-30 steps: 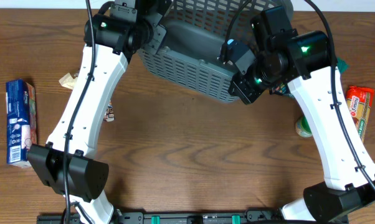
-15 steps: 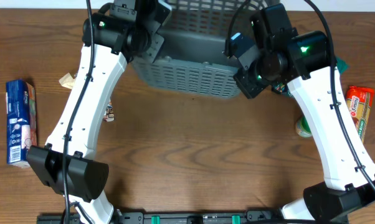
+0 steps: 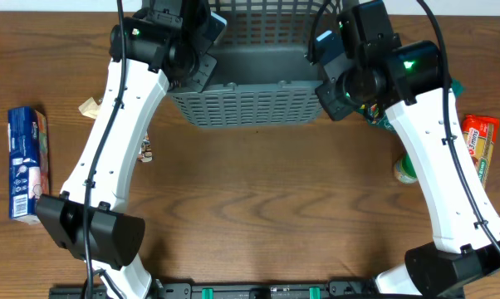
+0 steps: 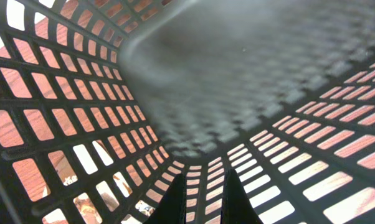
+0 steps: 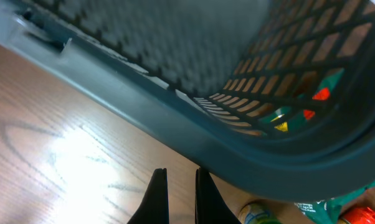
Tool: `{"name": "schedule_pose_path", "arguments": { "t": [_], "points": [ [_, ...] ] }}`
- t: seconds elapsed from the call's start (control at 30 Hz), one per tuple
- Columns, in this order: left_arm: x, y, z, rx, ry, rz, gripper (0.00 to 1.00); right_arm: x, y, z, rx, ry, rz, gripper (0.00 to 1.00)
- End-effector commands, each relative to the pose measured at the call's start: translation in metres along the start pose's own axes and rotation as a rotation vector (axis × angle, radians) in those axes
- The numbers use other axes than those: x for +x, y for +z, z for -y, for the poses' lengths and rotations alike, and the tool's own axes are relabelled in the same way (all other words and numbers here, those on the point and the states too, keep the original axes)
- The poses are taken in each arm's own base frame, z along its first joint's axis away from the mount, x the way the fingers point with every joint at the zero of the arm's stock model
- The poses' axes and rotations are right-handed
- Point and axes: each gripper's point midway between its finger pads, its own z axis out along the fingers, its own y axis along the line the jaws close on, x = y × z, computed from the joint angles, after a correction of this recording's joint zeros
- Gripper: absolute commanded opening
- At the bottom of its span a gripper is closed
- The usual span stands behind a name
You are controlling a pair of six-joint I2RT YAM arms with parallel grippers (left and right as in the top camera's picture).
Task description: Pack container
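Note:
The container [image 3: 250,104], a large dark grey lattice basket, stands at the back centre of the table, square to the front edge. My left gripper [image 3: 202,66] is at its left end. In the left wrist view my left gripper's fingers [image 4: 204,199] are inside the container [image 4: 237,74], close together with nothing between them, in front of the slotted wall. My right gripper [image 3: 325,79] is at the right end. In the right wrist view it [image 5: 180,199] is shut over bare wood, just outside the thick rim [image 5: 237,146].
A blue packet [image 3: 26,162] lies at the far left. A tan scrap [image 3: 90,106] and a small item [image 3: 148,152] lie near the left arm. An orange-red packet [image 3: 480,145], a green-topped item [image 3: 406,170] and a green packet [image 3: 456,87] are on the right.
The container has turned from a slant to square with the table edge, its right end swinging away from the front. My right gripper moved back with it.

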Motion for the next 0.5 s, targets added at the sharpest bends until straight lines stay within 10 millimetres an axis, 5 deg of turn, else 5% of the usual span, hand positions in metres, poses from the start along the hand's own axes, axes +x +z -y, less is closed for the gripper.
{"name": "schedule_pose_path", "arguments": {
  "t": [0.0,0.3,0.47],
  "points": [
    [0.008,0.006,0.0,-0.003,-0.018,-0.036,0.06,0.0,-0.003,0.009,0.036,0.037,0.012,0.01],
    [-0.005,-0.004,-0.012,-0.067,-0.017,0.024,0.08,-0.002,-0.004,-0.001,-0.015,0.039,0.023,0.01],
    [-0.015,-0.026,-0.015,-0.088,-0.019,0.097,0.32,-0.006,-0.015,-0.014,-0.089,0.066,0.068,0.04]
  ]
}}
